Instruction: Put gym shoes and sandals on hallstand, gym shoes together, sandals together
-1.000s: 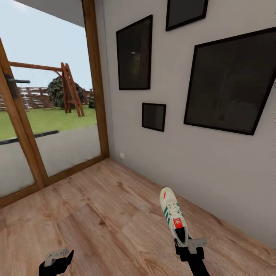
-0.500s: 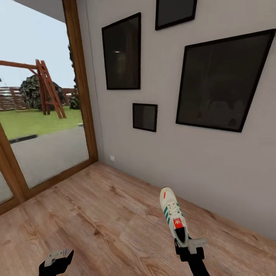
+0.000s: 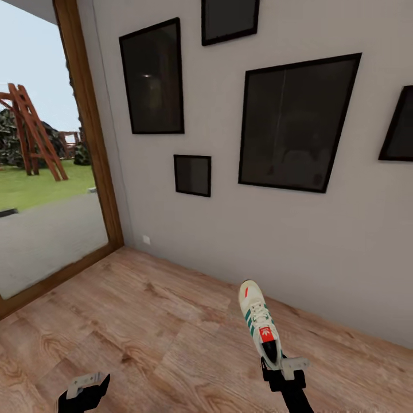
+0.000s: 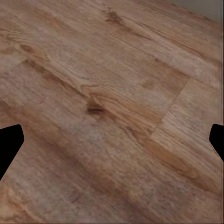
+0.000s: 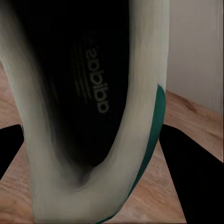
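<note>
My right gripper (image 3: 281,367) is shut on the heel of one cream-white gym shoe (image 3: 259,324) with green stripes and a red tongue label. The shoe is held above the corridor floor (image 3: 160,332) with its toe pointing away from me. The right wrist view looks straight into the gym shoe's dark opening (image 5: 88,98), with the black fingers (image 5: 186,158) on either side of the heel. Low at the left, my left gripper (image 3: 86,387) hangs over bare planks (image 4: 112,93), open and holding nothing. The sandals and the hallstand are out of view.
A grey wall (image 3: 321,252) with several black-framed pictures (image 3: 289,123) stands close ahead. A wood-framed glass door (image 3: 86,132) at the left looks out on a lawn. A small white outlet (image 3: 146,240) sits low on the wall.
The whole view has swung to the right, so the door and the pictures slid left in the picture. Both grippers and the held shoe keep their places in the view.
</note>
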You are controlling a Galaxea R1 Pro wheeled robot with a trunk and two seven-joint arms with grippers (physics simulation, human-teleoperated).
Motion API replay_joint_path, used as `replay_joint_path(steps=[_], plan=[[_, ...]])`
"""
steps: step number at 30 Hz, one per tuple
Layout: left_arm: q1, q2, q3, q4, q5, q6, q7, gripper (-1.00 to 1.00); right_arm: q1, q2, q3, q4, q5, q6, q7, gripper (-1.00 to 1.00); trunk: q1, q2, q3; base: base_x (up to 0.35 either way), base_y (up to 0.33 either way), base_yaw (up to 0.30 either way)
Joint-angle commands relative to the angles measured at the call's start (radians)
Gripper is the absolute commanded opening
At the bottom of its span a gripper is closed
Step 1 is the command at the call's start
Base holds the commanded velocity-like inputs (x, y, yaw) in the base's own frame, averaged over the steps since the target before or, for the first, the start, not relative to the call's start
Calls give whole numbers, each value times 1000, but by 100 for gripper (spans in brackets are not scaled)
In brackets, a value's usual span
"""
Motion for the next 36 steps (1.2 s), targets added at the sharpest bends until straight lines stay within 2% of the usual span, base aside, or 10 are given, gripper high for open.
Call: replay_joint_path(steps=[1, 33, 36], plan=[[-1, 0, 8, 1, -3, -2, -8, 100, -1, 1, -5, 1, 10, -3, -2, -100, 0, 0, -1, 0, 0, -266], [-1, 0, 8, 7, -4, -3, -8, 100, -1, -3, -4, -2, 12, -3, -1, -100, 0, 0, -1, 0, 0, -266], [-1, 0, 8, 36, -5, -40, -8, 100, -1, -3, -2, 21, 15, -4, 0, -100, 0, 0, -1, 0, 0, -266]])
